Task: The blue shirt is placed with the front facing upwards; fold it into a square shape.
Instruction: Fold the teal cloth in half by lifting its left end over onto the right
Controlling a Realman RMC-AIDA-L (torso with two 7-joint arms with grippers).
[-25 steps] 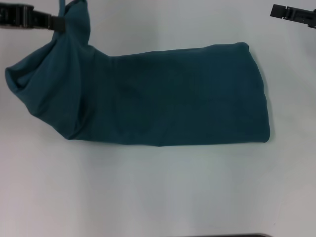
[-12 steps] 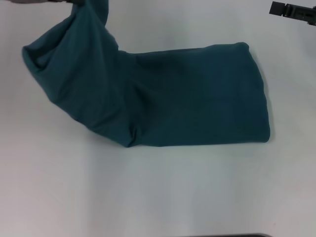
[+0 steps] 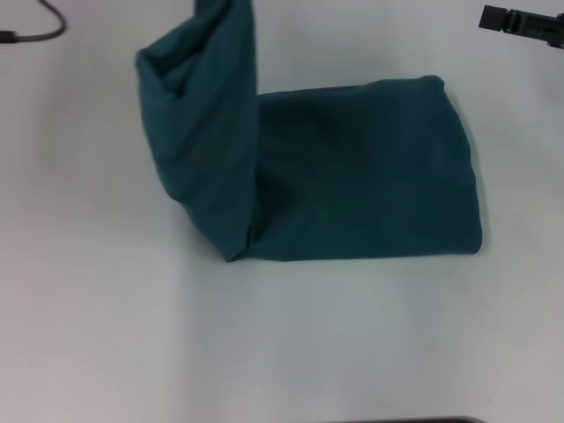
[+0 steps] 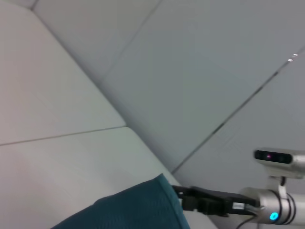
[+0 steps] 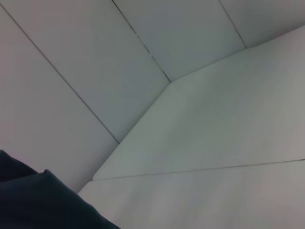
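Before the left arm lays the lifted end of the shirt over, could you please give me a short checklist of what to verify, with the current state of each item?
1. Lifted end of the blue shirt is raised clear of the table: ok.
2. Left pincer's grip on that end: ok; it is shut and holds the end up.
3. Rest of the shirt lies flat, right edge neat: ok.
4. Landing area on the flat part is free of objects: ok.
5. Right pincer is parked clear of the shirt at the far right: ok.
6. Lifted end is smooth enough to fold: not ok; it hangs bunched in creases.
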